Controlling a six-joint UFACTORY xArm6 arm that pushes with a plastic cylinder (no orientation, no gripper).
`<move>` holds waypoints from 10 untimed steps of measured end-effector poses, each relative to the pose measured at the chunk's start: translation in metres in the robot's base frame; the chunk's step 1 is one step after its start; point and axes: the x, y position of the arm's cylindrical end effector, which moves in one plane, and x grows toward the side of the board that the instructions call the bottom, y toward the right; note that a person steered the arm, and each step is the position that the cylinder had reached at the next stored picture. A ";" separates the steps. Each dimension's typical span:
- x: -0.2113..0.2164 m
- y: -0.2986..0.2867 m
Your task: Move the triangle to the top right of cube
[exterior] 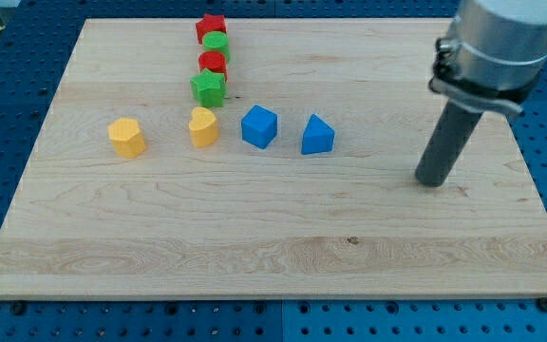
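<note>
A blue triangle block point(317, 136) lies on the wooden board, just to the right of a blue cube point(259, 126), with a small gap between them. My tip point(432, 180) rests on the board well to the right of the triangle and slightly lower in the view. It touches no block.
A yellow heart-shaped block point(203, 126) sits left of the cube, and another yellow block point(126, 137) lies further left. A column of a red star point(211, 28), green cylinder point(216, 43), red block point(213, 64) and green star point(209, 88) stands above them. The board's right edge point(539, 190) is near my tip.
</note>
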 end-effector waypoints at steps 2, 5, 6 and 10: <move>-0.026 -0.022; -0.040 -0.125; -0.044 -0.131; -0.070 -0.218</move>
